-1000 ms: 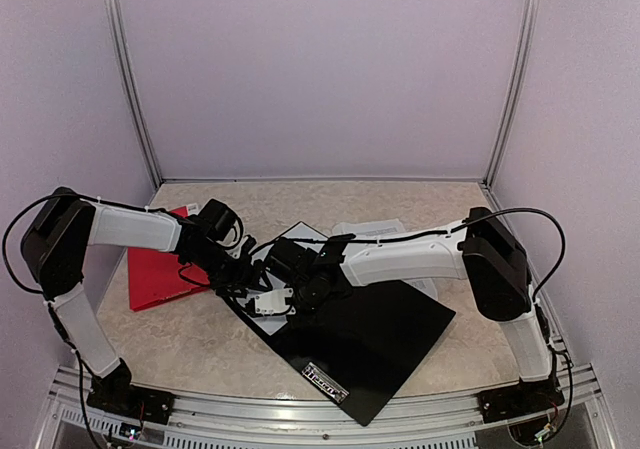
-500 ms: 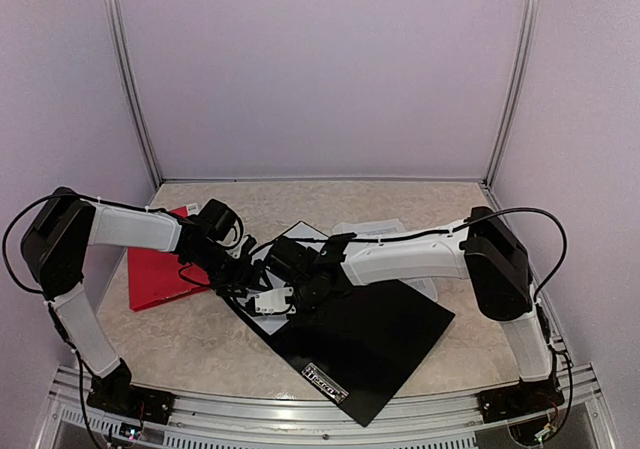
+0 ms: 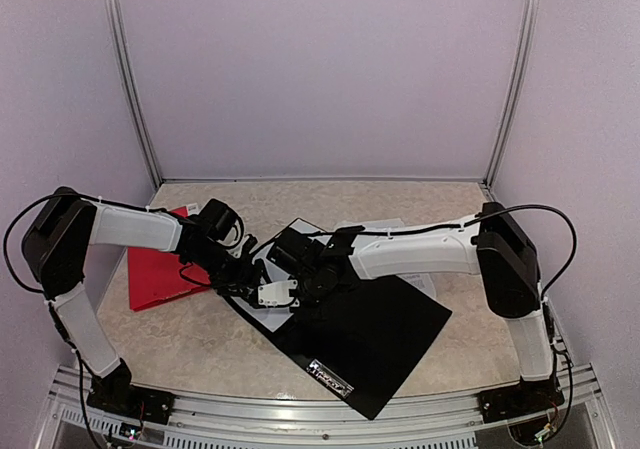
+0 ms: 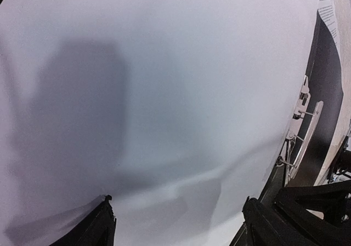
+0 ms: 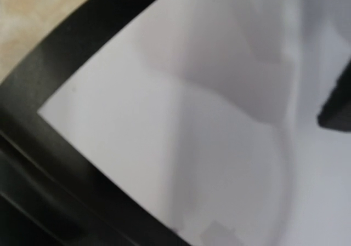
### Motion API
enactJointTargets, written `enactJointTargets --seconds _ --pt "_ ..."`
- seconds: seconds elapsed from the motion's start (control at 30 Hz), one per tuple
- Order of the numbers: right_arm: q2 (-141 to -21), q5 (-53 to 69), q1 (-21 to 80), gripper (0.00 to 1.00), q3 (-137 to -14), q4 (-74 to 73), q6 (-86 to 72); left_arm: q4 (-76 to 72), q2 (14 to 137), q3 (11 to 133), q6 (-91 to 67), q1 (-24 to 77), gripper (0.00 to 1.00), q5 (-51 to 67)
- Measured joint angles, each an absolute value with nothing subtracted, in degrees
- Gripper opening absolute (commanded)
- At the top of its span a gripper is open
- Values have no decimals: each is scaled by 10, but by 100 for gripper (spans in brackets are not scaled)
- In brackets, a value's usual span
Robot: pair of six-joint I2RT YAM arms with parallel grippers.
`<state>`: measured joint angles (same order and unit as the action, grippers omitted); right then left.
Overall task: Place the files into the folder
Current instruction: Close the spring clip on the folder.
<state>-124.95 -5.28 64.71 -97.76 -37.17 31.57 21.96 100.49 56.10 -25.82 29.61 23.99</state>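
An open black folder (image 3: 380, 339) lies in the middle of the table, with a metal clip (image 4: 299, 131) at its spine. A blank white sheet (image 3: 298, 231) lies on its left half. It fills the left wrist view (image 4: 164, 92) and shows blurred in the right wrist view (image 5: 192, 136) against the black cover (image 5: 33, 164). My left gripper (image 3: 250, 274) is low over this sheet with its fingers (image 4: 104, 224) wide apart, open (image 4: 181, 224). My right gripper (image 3: 300, 274) hangs close over the same sheet from the right; its fingers are not visible. Printed sheets (image 3: 385, 229) lie beyond the folder.
A red folder (image 3: 155, 269) lies flat at the left under the left arm. The edge of a printed sheet (image 4: 329, 10) shows past the folder's spine. The two grippers are almost touching over the folder. The enclosure walls stand close on all sides.
The right arm has drawn its gripper slightly back and right over the sheet, and the black folder has shifted a little with it. The left arm has hardly moved.
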Motion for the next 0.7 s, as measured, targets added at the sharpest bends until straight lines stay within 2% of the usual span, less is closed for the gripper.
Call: enactJointTargets --seconds 0.7 --pt "-1192 -93 634 13 -945 -369 303 219 1007 563 -255 296 78 240"
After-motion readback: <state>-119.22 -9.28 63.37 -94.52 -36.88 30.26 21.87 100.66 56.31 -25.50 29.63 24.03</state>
